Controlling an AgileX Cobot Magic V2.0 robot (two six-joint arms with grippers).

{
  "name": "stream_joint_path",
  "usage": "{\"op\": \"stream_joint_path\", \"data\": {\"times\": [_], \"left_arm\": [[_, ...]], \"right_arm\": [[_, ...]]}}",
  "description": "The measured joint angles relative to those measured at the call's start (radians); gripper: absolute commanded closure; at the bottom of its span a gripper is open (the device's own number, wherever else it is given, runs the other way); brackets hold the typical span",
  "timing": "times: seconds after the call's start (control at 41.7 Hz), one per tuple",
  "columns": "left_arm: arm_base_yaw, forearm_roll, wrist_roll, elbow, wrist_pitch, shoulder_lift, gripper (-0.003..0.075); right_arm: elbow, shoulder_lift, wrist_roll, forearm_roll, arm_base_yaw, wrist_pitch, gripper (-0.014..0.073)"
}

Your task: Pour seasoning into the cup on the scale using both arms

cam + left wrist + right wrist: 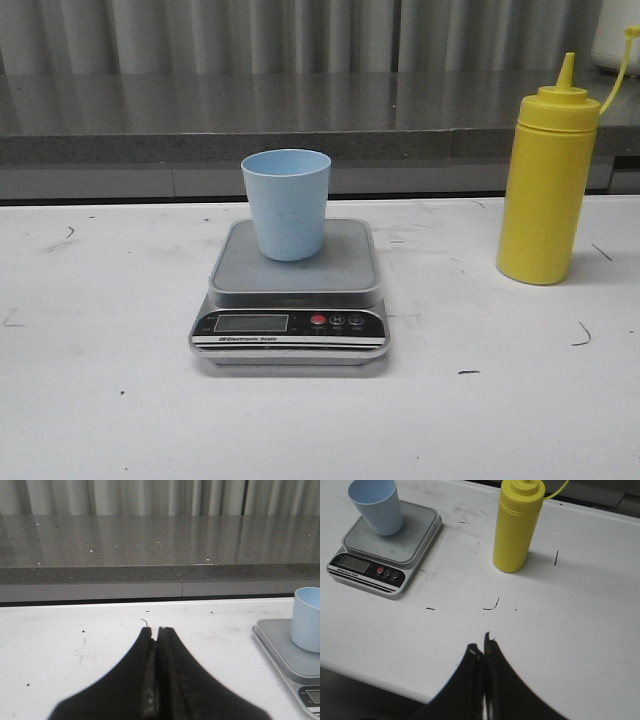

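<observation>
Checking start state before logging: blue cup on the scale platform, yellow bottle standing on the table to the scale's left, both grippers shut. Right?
One thing is wrong: the yellow bottle stands upright to the right of the scale, not its left, as the front view shows. The rest holds: the cup is on the platform, and the left gripper and right gripper are shut.

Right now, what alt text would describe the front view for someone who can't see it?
A small light blue plastic cup stands upright on a flat grey-topped digital kitchen scale on a white table. A tall yellow plastic squeeze bottle stands apart to its right.
</observation>
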Motion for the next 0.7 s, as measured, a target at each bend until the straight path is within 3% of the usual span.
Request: {"op": "stream_joint_path", "data": {"times": [0.192,0.336,0.695], "left_arm": [[0.036,-0.021,0.000,0.105,-0.043,-0.097,0.0740],[0.038,-0.029,0.000,0.105,-0.125,-0.097,0.0740],[0.038,-0.036,0.000,0.105,-0.131,-0.097,0.0740]], "right_arm": [[0.000,0.000,0.000,0.000,0.000,0.000,0.0661],[0.000,0.000,0.000,0.000,0.000,0.002,0.0661],[0.000,0.000,0.000,0.000,0.000,0.002,0.0661]]}}
